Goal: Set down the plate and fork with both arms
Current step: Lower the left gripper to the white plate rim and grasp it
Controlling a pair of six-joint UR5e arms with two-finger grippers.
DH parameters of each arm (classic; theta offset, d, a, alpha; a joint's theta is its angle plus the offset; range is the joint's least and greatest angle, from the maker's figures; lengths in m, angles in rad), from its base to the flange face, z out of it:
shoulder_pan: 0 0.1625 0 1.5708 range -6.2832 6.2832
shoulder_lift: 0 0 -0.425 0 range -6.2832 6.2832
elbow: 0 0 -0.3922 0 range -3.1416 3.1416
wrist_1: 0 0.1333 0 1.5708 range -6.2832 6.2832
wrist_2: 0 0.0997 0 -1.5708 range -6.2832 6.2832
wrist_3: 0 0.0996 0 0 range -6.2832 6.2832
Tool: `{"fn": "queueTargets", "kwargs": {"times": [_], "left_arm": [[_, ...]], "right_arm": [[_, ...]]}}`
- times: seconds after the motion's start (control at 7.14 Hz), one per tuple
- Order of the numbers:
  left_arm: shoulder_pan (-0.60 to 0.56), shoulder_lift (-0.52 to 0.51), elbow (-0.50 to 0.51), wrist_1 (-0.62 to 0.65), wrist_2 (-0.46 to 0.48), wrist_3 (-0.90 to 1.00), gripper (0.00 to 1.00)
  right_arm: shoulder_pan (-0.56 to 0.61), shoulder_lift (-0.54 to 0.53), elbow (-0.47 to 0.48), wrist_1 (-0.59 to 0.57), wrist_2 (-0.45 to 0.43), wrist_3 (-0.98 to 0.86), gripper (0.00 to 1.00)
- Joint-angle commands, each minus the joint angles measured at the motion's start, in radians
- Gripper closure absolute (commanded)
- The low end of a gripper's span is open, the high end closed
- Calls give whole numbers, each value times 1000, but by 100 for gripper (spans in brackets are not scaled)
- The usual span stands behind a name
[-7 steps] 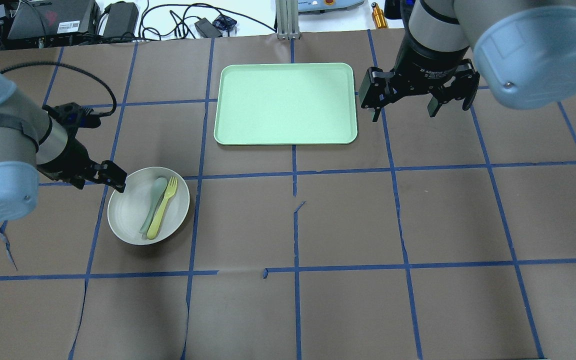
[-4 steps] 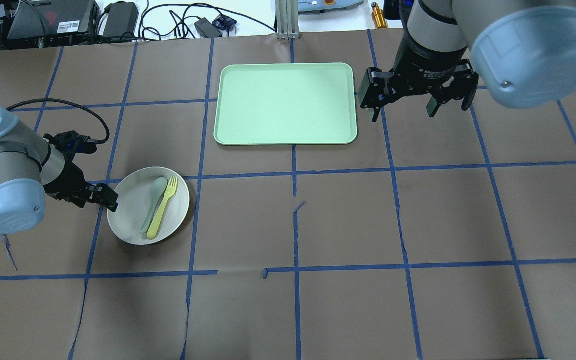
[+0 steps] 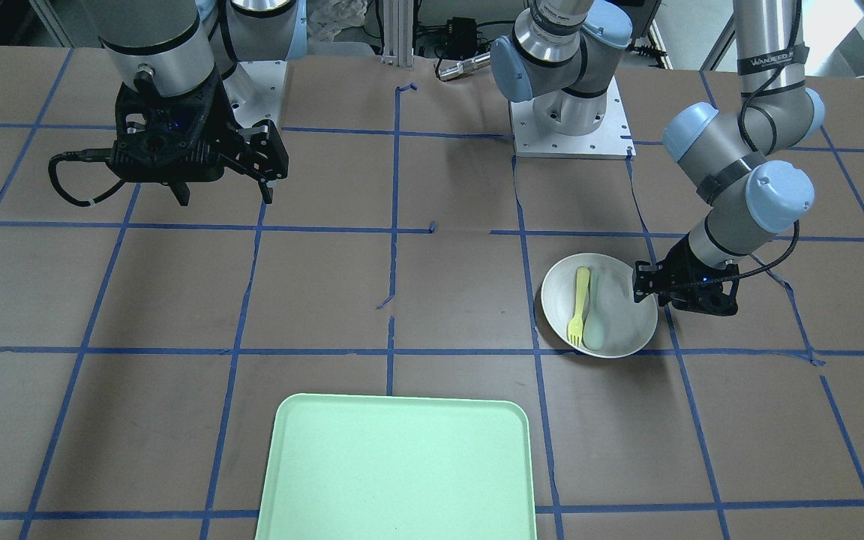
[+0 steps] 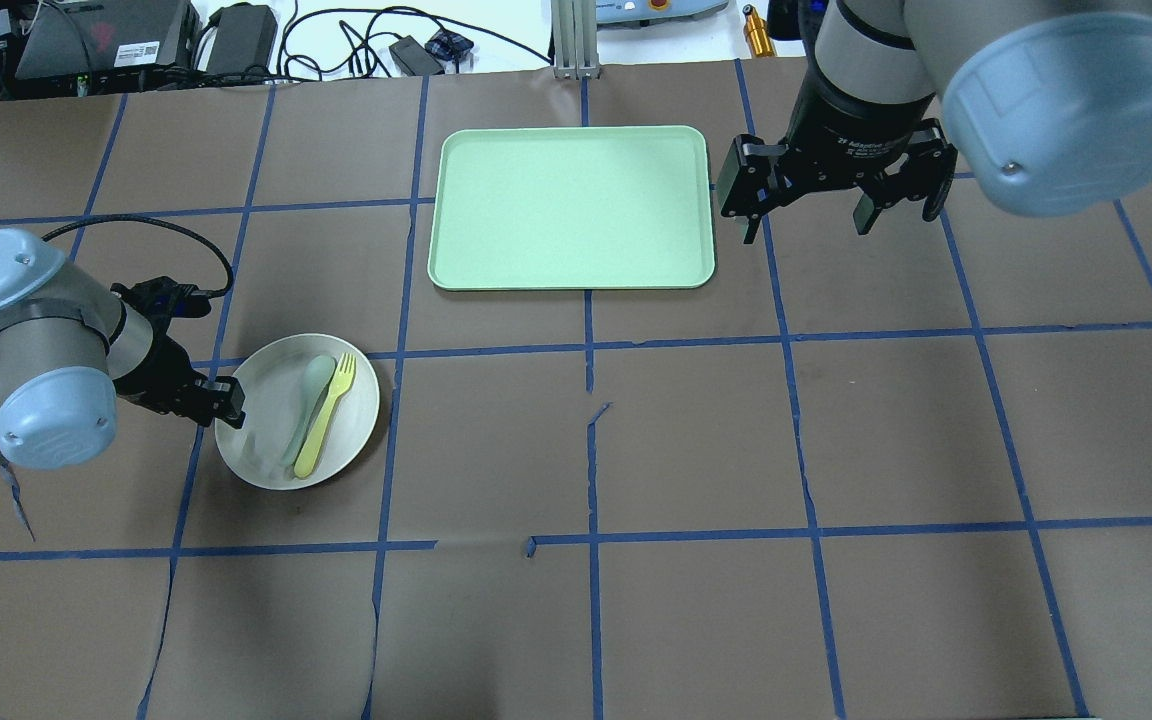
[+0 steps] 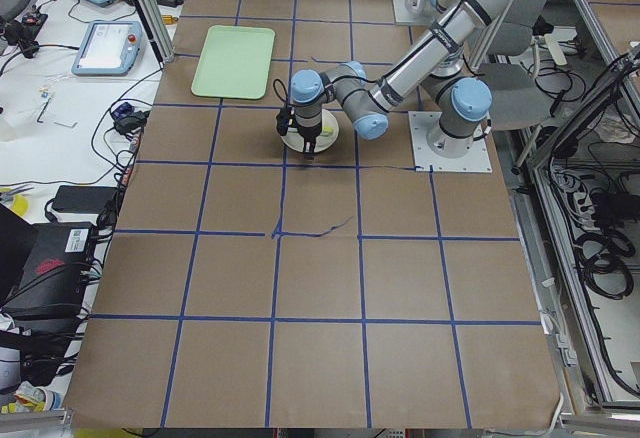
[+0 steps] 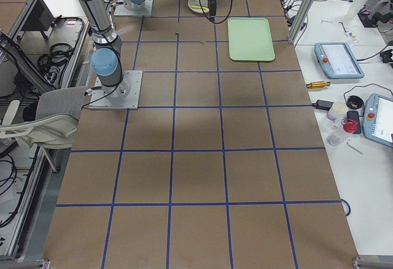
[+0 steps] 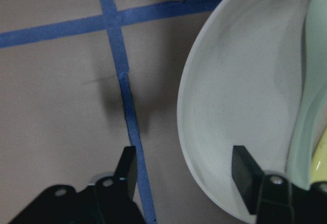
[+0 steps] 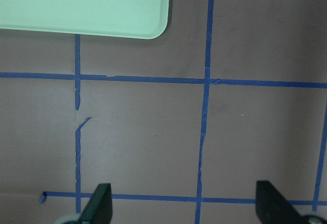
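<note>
x1 plate (image 4: 354,418), fork (image 4: 322,418), spoon (image 4: 310,392), tray (image 4: 571,207); x2 arms (image 4: 46,340)

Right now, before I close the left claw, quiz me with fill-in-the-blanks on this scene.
The left claw straddles the plate's ___.
The fork lies beside the spoon in the ___.
The right claw, beside the tray, is ___ and holds nothing.
Missing words: rim; plate; open.
</note>
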Motion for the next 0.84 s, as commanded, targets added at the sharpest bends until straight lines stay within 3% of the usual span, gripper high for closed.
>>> {"fn": "queueTargets", "kwargs": {"times": [0.0, 0.14, 0.28, 0.42, 0.7], "left_arm": [[-2, -10, 0, 5, -5, -13, 92], [-2, -10, 6, 0, -8, -13, 100], [-1, -10, 25, -3, -47, -13, 100], [-5, -10, 69, -18, -186, -40, 100], [-77, -59, 187, -92, -331, -143, 100]], "right_arm": [[0, 0, 0, 0, 0, 0, 0], [2, 0, -2, -1, 0, 0, 0], [0, 0, -3, -1, 0, 0, 0], [0, 0, -2, 0, 0, 0, 0], [0, 0, -2, -1, 0, 0, 0]]}}
